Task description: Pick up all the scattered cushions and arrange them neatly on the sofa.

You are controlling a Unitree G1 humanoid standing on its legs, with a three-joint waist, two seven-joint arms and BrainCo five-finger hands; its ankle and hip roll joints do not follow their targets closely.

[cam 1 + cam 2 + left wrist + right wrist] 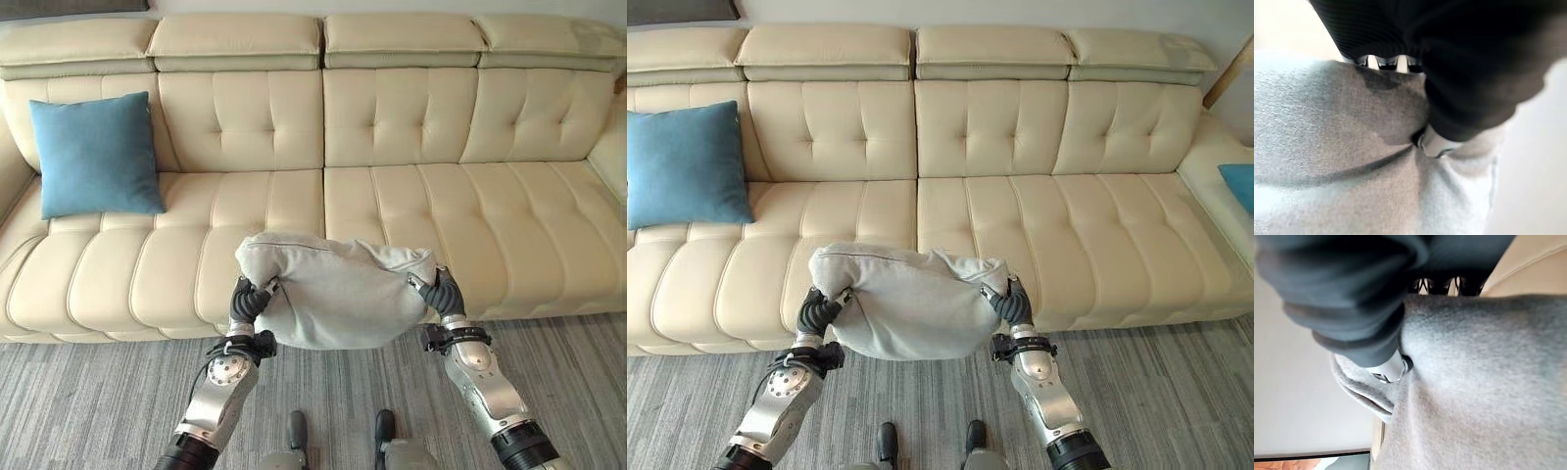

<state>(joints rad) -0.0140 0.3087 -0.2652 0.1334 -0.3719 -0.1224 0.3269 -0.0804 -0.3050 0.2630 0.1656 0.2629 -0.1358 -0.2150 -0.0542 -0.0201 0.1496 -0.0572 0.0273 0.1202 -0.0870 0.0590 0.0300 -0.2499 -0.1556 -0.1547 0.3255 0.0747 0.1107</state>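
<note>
- Hands up front: left hand point(250, 302) and right hand point(441, 294) pinch opposite ends of a soft pale grey fabric cushion point(338, 294), thumbs and fingers clamped into the cloth, as both wrist views confirm.
- Cushion hangs in the air between them, sagging in the middle, above the grey striped carpet point(88, 401) and level with the seat's front edge.
- Beyond it, a long cream tufted leather sofa point(411, 211).
- Far left, a square blue cushion point(95, 155) leans upright against the backrest.
- Another blue cushion's corner point(1239, 184) peeks in at the far right, by the armrest.
</note>
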